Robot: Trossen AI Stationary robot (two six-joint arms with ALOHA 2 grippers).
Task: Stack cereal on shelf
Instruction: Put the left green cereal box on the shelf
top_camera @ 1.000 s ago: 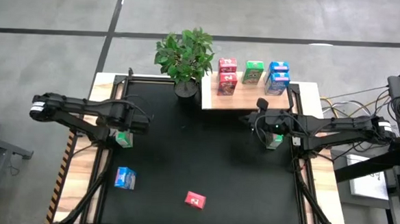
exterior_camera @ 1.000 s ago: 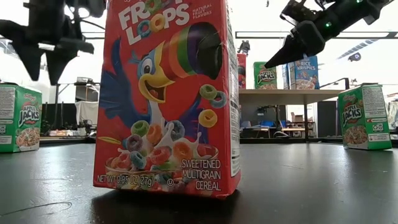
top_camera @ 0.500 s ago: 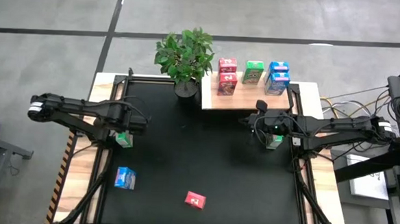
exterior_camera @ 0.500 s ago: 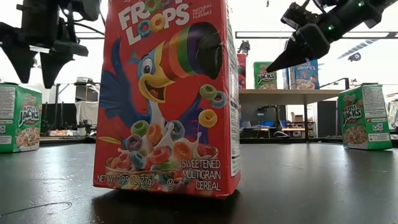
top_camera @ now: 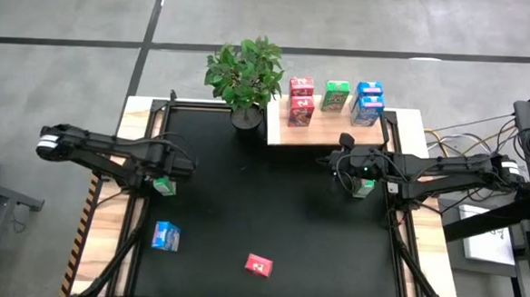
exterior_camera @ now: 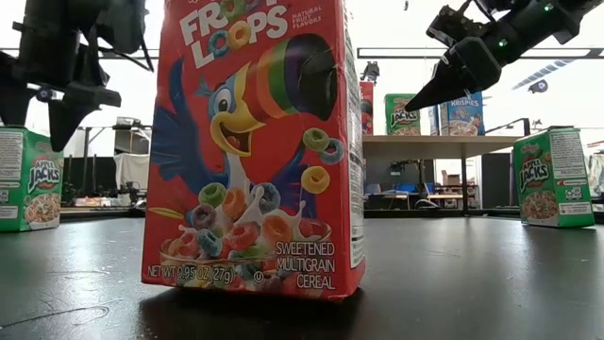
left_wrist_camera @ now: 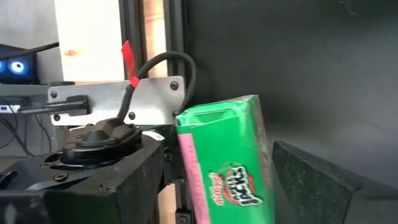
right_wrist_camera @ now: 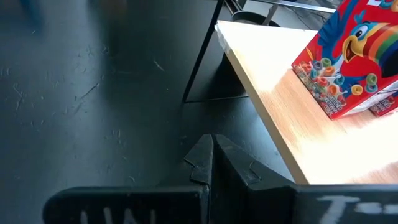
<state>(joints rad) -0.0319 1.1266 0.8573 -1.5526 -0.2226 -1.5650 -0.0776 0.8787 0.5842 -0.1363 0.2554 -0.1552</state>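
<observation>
While the right arm barely shifts, the left tool (top_camera: pixel 162 168) has dropped and slid left over the last second in the low view, closing on the green cardboard Apple Jacks box (left_wrist_camera: pixel 227 162) at the left edge of the black counter (top_camera: pixel 263 194). Left wrist view: its fingers stand wide, one on each side of the box, with no contact visible. My read: the grasp is about to start and the box isn't lifted.

Right tool (right_wrist_camera: pixel 211 155): tips pinched together, holding nothing, hovering over bare counter left of the second green box (top_camera: pixel 363 189) at the counter's right side, just near of the pale wood shelf plank (top_camera: pixel 329 134). It'd need to open before taking that box.

The shelf, far right of centre, carries five boxes: two pink-red Froot Loops boxes (top_camera: pixel 301 109), one green shelf box (top_camera: pixel 336 96), two blue Rice Krispies boxes (top_camera: pixel 369 110). Can't tell if the pairs are stacked or front-to-back. On the counter: both greens, a blue box (top_camera: pixel 165 237) near-left, a red box (top_camera: pixel 259 265) near-centre. Roughly half done.

Materials: thin glossy printed card, flat-sided, probably light, so it likely dents under a hard squeeze. Counter is matte and scuffed. Shelf is bare grain with a square edge. A leafy potted plant (top_camera: pixel 244 70) sits just left of the shelf.
</observation>
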